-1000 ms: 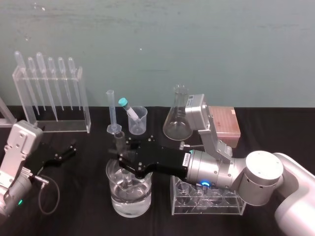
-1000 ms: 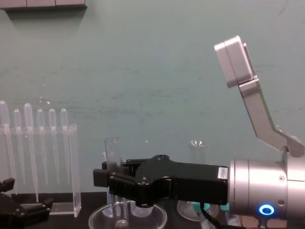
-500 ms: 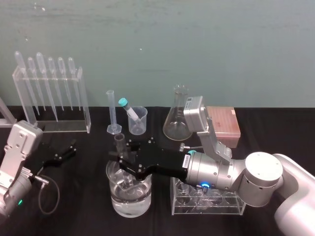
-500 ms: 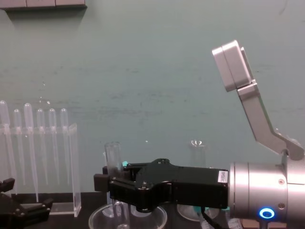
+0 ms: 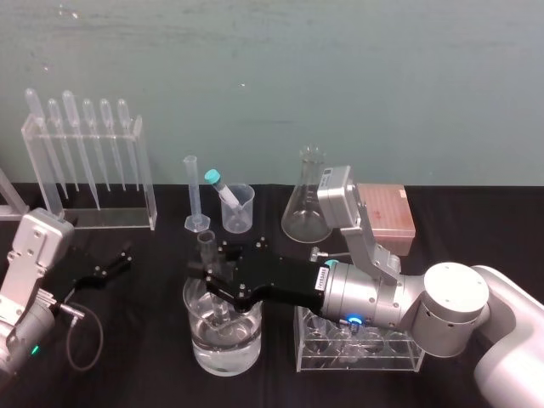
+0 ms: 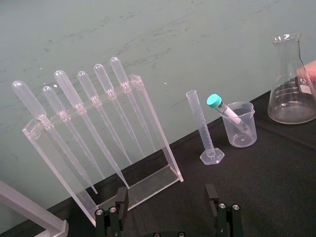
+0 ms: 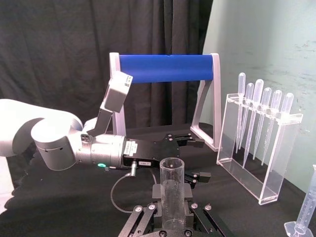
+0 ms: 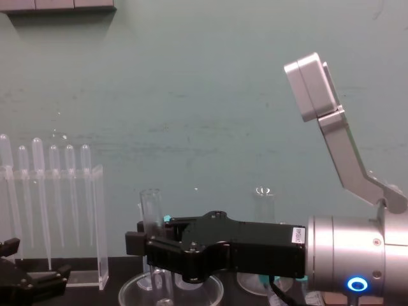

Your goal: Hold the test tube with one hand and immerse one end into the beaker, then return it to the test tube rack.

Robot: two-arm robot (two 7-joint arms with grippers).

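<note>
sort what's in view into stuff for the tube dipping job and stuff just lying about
For the job: test tube, held by the right gripper with its lower end in the beaker; test tube rack.
Lying about: pipette stand, graduated cylinder, small beaker with teal-capped tube, conical flask; left gripper idle at the left.

My head camera looks down on the black surface [image 5: 144,374]; my chest camera sits low, facing the far wall [image 8: 191,95]. The left wrist camera faces that wall too, the right one leftward. All share the dropper stand [image 5: 89,170].
</note>
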